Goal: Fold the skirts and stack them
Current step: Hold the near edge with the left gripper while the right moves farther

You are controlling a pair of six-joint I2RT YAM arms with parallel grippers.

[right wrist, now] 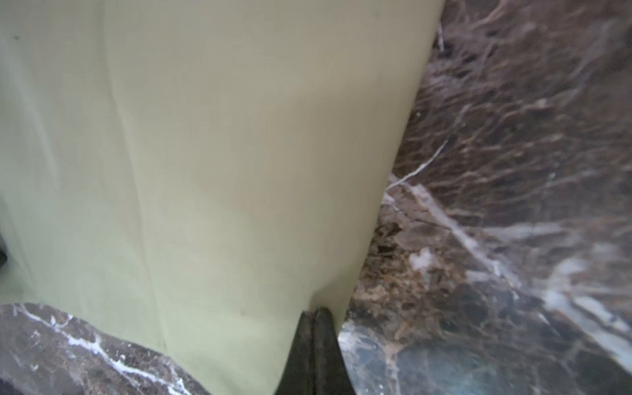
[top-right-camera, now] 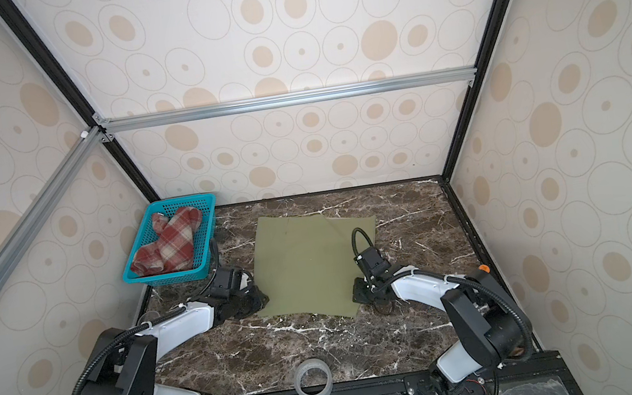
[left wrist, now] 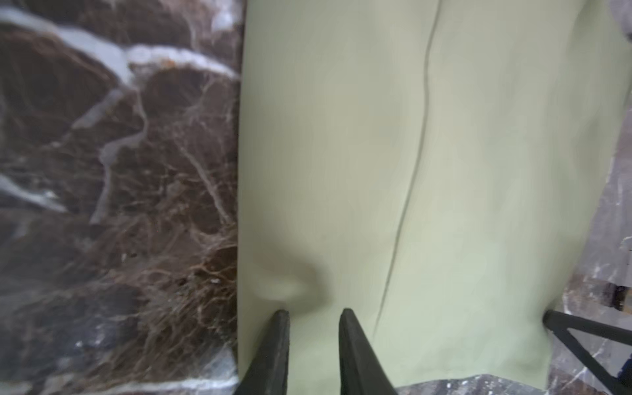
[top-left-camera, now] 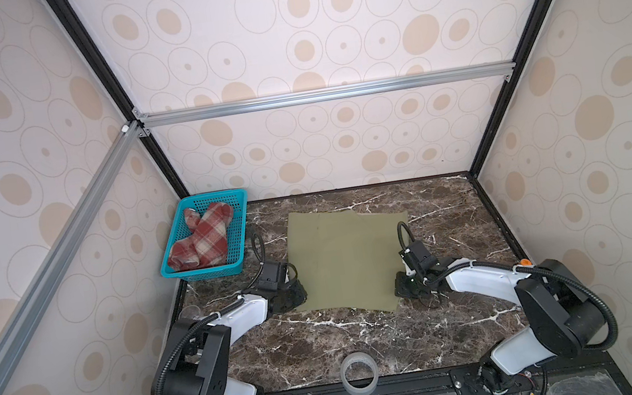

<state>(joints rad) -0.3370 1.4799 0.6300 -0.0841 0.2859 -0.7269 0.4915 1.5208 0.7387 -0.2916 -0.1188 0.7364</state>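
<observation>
The green skirt (top-left-camera: 346, 259) is thin, smooth and flat. My right jaws are clenched on its edge; my left jaws stand apart, cloth puckering just ahead.

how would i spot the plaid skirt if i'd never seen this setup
On the dark marble table, look to the far left corner, where a teal mesh basket sits. The plaid skirt lies bunched inside it. Its woolly red and cream checks set it apart from the plain green skirt spread flat.

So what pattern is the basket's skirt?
The skirt is red-and-cream plaid, best in a top view.
</observation>
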